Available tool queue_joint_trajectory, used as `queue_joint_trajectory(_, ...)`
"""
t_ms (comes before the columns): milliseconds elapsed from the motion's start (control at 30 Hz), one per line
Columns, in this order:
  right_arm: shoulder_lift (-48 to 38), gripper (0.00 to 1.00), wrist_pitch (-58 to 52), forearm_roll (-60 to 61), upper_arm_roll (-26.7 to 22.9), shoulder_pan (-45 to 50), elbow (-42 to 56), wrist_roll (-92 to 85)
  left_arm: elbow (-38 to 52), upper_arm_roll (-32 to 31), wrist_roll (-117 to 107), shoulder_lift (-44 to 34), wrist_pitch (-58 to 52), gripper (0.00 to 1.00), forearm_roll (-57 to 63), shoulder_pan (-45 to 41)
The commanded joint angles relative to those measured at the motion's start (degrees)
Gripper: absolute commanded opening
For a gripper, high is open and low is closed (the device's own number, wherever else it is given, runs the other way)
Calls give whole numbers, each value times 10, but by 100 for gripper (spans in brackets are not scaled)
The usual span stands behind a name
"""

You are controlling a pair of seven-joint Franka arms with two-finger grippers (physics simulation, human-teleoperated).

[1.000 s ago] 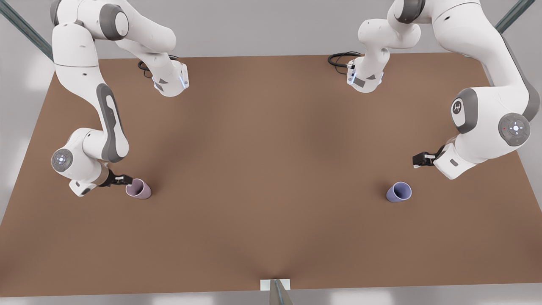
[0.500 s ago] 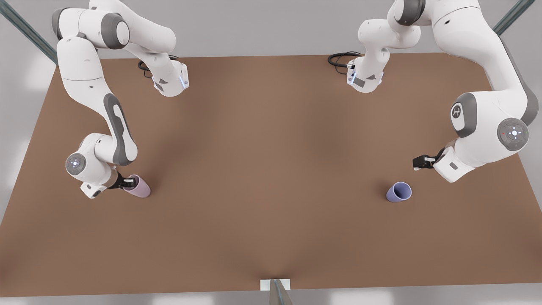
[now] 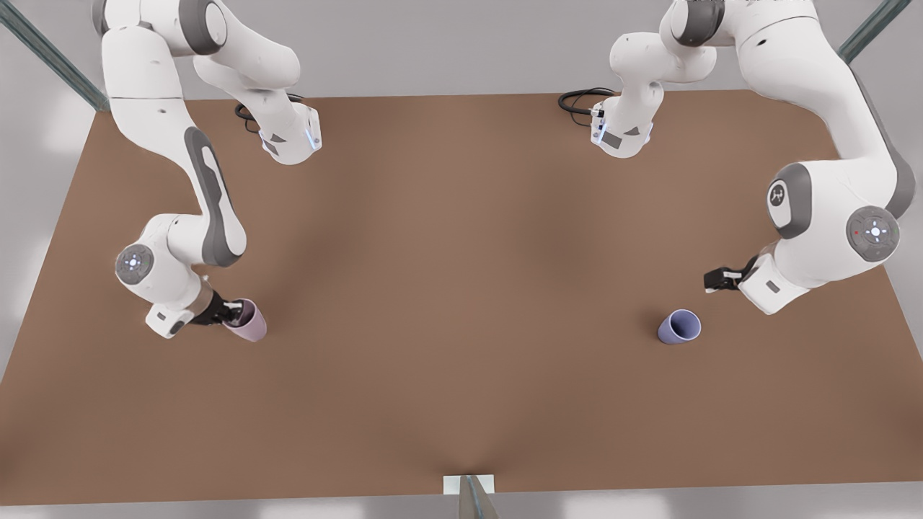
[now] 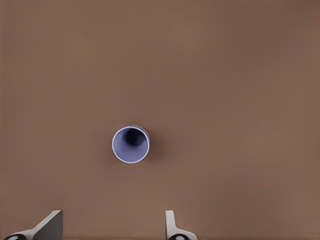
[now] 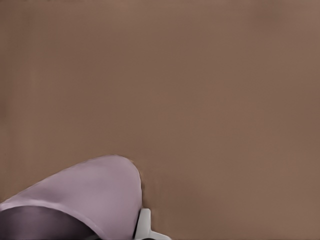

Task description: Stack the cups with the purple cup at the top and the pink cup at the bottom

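Note:
The pink cup [image 3: 249, 323] is on the front view's left side of the brown table [image 3: 461, 288], and up close in the right wrist view the pink cup [image 5: 85, 200] has a dark inside. My right gripper [image 3: 231, 312] is shut on its rim, one finger [image 5: 144, 226] against the outer wall. The purple cup [image 3: 678, 326] stands upright on the front view's right. In the left wrist view the purple cup [image 4: 130, 144] shows its open mouth. My left gripper [image 3: 714, 280] hovers above and beside it, open, its fingers [image 4: 50, 226] wide apart and empty.
Both arm bases [image 3: 288, 140] are mounted at the far edge of the table, with black cables beside them. A small white bracket [image 3: 469, 484] sits at the near edge. Bare brown tabletop lies between the two cups.
My right arm's wrist has swung and risen a little, and the pink cup has shifted slightly toward the front view's right with it. The left gripper and the purple cup have barely moved.

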Motion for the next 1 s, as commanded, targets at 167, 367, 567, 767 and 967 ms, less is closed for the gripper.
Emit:
queue_joint_trajectory(167, 82, 21, -170, -10, 79, 132, 198, 354, -1, 0, 5, 54, 73, 100, -7, 4)
queue_joint_trajectory(367, 343, 21, -284, -38, 2, 373, 585, 618, -16, 0, 63, 123, 156, 100, -47, 44)
queue_joint_trajectory(567, 433, 21, -278, -37, -4, 423, 657, 666, -69, 0, 128, 150, 235, 100, -75, 60)
queue_joint_trajectory(767, 433, 21, -245, -30, 5, 450, 644, 716, -70, 1, 159, 190, 238, 100, -75, 67)
queue_joint_trajectory(967, 449, 58, -202, -29, 7, 453, 642, 748, -86, 1, 161, 199, 224, 100, -74, 67)
